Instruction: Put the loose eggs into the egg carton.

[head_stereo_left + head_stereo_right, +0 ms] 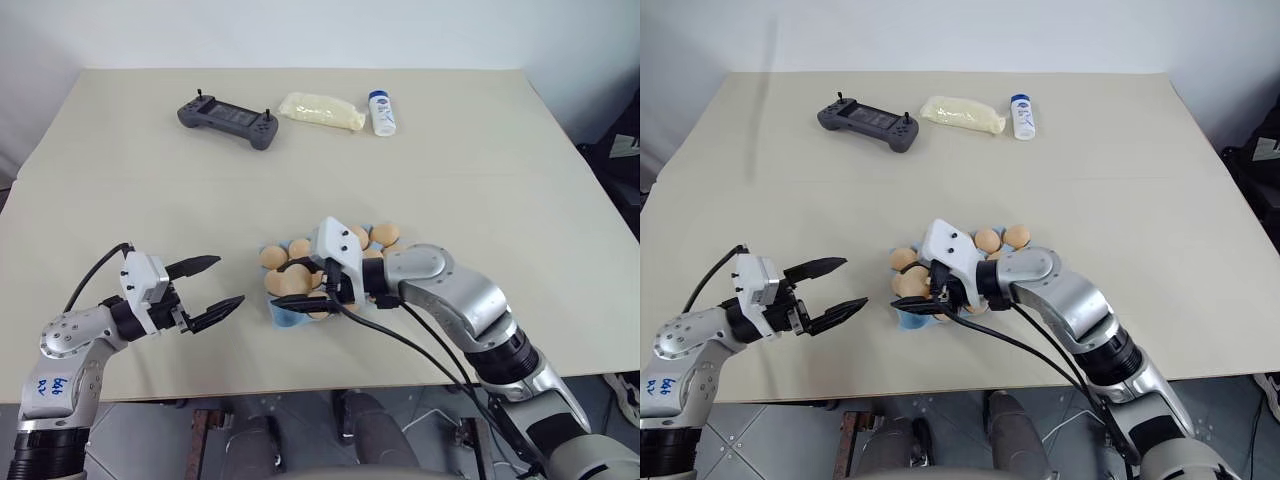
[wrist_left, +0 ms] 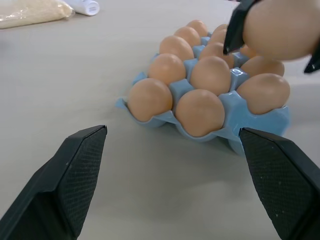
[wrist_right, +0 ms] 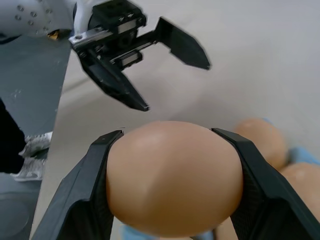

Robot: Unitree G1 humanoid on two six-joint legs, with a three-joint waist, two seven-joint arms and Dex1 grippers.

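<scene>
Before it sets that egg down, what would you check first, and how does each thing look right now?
1. Egg gripped: the right gripper has its fingers on both sides of an egg. Ok.
2. Egg is over the egg carton: it hangs above the near end. Ok.
3. A free cup under the egg: the gripper hides that spot. Cannot tell.
4. Left gripper out of the way: open, empty, beside the carton and apart from it. Ok.
5. Eggs already placed sit in their cups, none tipped out. Ok.
6. Carton flat on the table. Ok.
</scene>
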